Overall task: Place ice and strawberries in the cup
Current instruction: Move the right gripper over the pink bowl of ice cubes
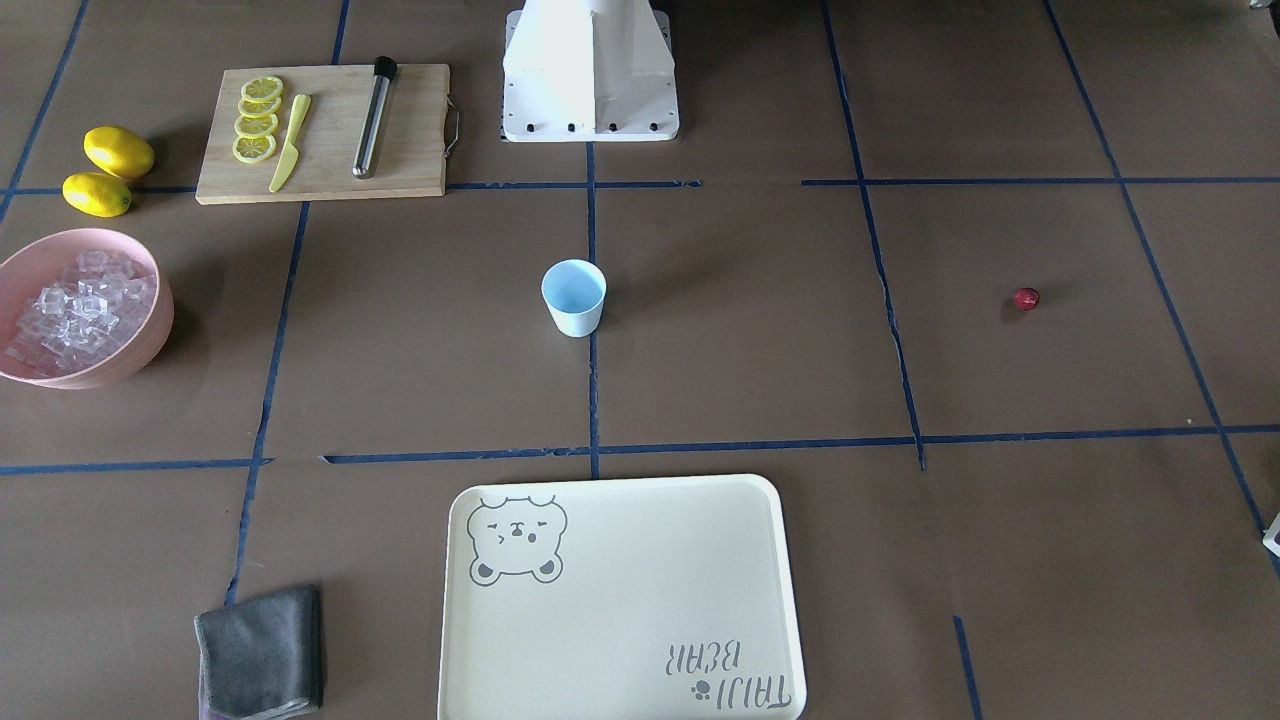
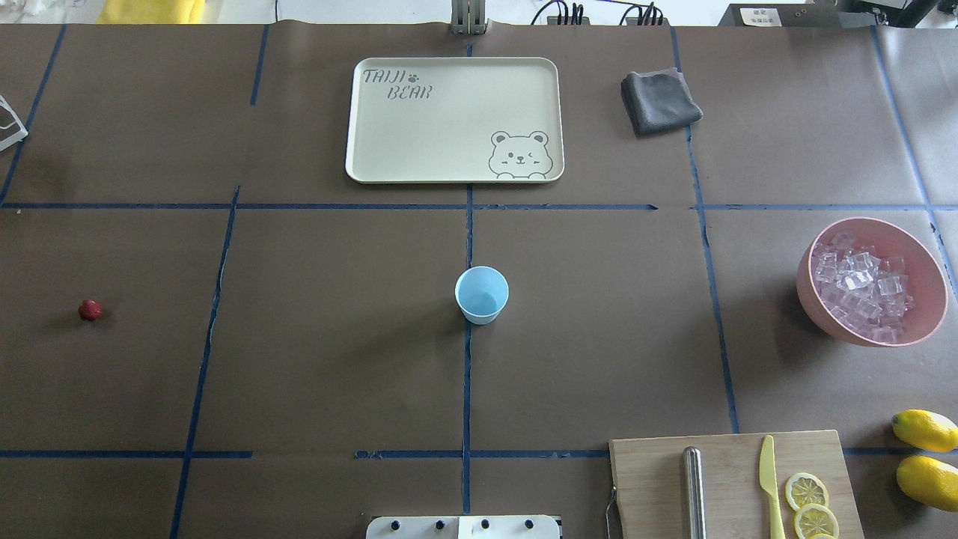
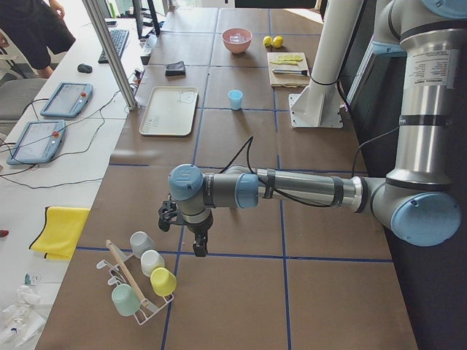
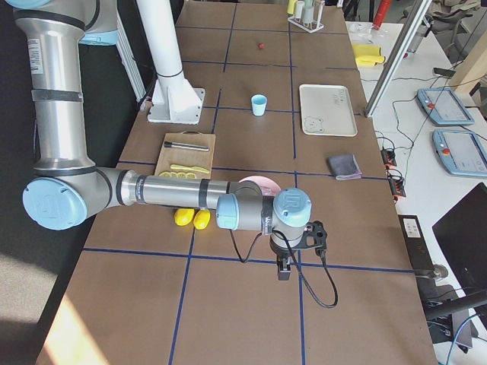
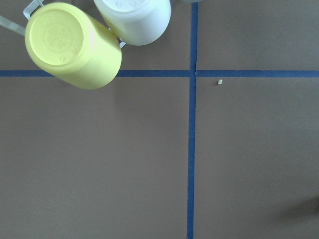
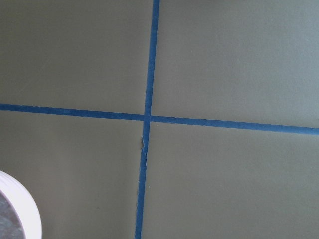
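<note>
The light-blue cup [image 2: 481, 294] stands upright and empty at the table's middle [image 1: 574, 297]. Ice [image 2: 861, 288] fills the pink bowl [image 2: 808, 281] on the robot's right. One dark-red strawberry [image 2: 90, 310] lies alone on the robot's left [image 1: 1026, 298]. Neither arm shows in the overhead or front views. My left gripper [image 3: 198, 244] hangs over the table's left end, beside a cup rack and far from the cup. My right gripper [image 4: 283, 270] hangs over the right end, beyond the bowl. Whether either is open or shut I cannot tell.
A cream tray [image 2: 453, 120] and a grey cloth [image 2: 660, 100] lie at the far side. A cutting board [image 2: 730, 483] holds lemon slices, a yellow knife and a metal rod, with two lemons [image 2: 926, 453] beside it. A rack of upturned cups [image 3: 142, 273] stands by the left gripper.
</note>
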Action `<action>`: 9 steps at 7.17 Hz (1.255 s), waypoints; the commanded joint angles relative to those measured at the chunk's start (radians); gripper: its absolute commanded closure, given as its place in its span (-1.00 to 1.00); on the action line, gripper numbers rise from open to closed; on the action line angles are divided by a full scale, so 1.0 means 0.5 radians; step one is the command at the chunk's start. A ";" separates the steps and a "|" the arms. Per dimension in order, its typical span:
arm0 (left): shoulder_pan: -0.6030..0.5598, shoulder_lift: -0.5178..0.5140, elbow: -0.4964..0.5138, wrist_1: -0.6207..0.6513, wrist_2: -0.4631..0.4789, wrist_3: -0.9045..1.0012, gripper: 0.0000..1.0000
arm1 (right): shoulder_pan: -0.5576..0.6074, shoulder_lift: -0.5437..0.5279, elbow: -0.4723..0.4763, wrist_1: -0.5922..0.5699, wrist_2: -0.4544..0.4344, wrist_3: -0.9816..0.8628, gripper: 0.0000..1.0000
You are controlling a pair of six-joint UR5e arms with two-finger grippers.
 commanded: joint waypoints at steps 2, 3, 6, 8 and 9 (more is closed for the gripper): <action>0.191 -0.128 -0.030 0.000 -0.011 -0.076 -1.00 | -0.358 0.002 0.339 0.011 0.015 0.199 -0.99; 0.210 -0.119 -0.024 -0.009 -0.001 -0.070 -1.00 | -0.441 -0.040 0.406 0.066 0.012 0.313 -0.99; 0.211 -0.110 -0.039 -0.009 -0.017 -0.073 -1.00 | -0.741 -0.242 0.532 0.474 -0.226 0.464 -0.99; 0.211 -0.107 -0.036 -0.009 -0.017 -0.064 -1.00 | -0.847 -0.249 0.560 0.462 -0.270 0.474 -0.96; 0.211 -0.104 -0.033 -0.009 -0.020 -0.058 -1.00 | -0.883 -0.283 0.575 0.450 -0.261 0.474 -0.91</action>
